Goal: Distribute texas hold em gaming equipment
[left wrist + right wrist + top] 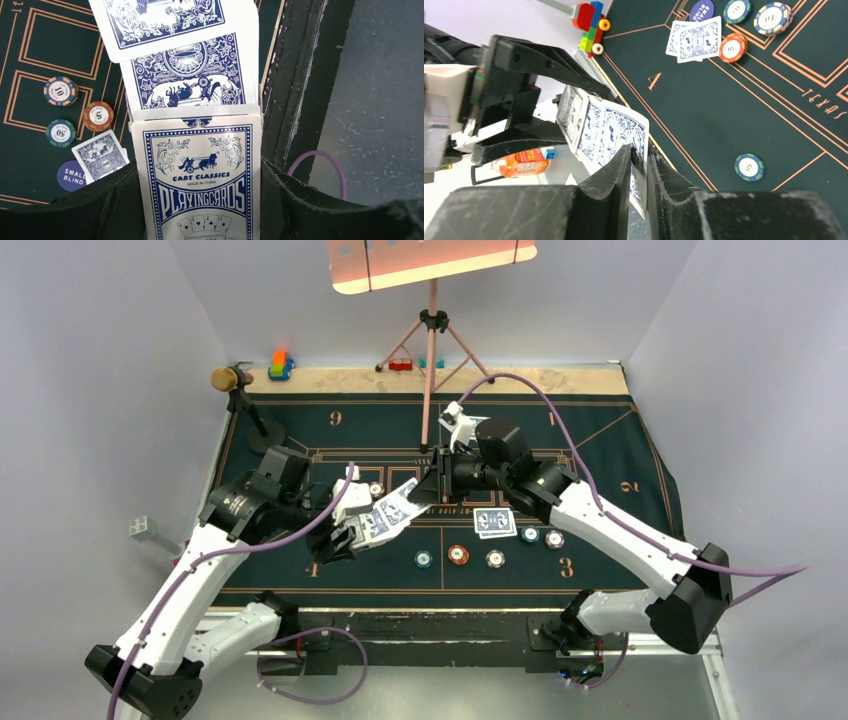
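Since the top card juts from the open card box above the tabletop's left side, its free end pinched in the right jaws, the draw should run straight along the box so only that card leaves. The left jaws clamp the box, which holds the deck with several cards slid partway out; a dealt pair and chips lie toward the near edge.

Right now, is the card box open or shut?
Open. The card box has blue-backed cards sticking out of its top end.
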Controlling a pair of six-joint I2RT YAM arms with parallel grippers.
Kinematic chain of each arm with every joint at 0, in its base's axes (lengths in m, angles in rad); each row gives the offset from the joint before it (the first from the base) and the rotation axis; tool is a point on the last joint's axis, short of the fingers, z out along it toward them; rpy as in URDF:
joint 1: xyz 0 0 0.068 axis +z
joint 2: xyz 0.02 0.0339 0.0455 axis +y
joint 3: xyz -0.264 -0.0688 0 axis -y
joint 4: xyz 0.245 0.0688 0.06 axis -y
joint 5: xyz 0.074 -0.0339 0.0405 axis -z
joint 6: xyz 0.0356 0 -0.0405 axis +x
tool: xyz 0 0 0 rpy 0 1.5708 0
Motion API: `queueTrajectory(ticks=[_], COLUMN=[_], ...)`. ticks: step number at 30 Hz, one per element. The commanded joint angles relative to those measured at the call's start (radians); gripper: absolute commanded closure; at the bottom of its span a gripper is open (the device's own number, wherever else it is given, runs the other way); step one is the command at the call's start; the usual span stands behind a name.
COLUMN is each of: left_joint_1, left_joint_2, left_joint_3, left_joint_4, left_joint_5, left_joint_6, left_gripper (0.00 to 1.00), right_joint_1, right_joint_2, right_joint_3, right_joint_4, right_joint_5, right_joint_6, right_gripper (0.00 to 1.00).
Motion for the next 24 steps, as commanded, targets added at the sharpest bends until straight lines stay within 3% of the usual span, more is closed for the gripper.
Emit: queueTrajectory(ticks=[1, 14, 17, 24], left_joint_1=[0.002, 0.002, 0.002, 0.002], left_joint_2=[-0.009, -0.013, -0.014, -0.014], left_joint_3=[0.025, 0.026, 0.023, 0.020], left_joint_4=[0.020, 0.018, 0.017, 0.013], left_joint_5=[0.031, 0.036, 0.035, 0.036], left_joint_6=[0.001, -0.001, -0.001, 0.002], left_gripper=[1.00, 1.00, 1.00, 1.00], right_joint_1=[-0.006, -0.008, -0.014, -0.063], right_joint_2=[-0.052, -0.071, -0.084, -0.108], right_joint_3=[0.070, 0.098, 0.110, 0.192], right_joint_4=[-0.008, -0.004, 0.014, -0.092], right_joint_5=[0.022, -0.002, -0.025, 0.044], right_joint_6=[-0.030, -0.026, -0.011, -0.069], right_gripper=[0.83, 0.93, 1.00, 1.00])
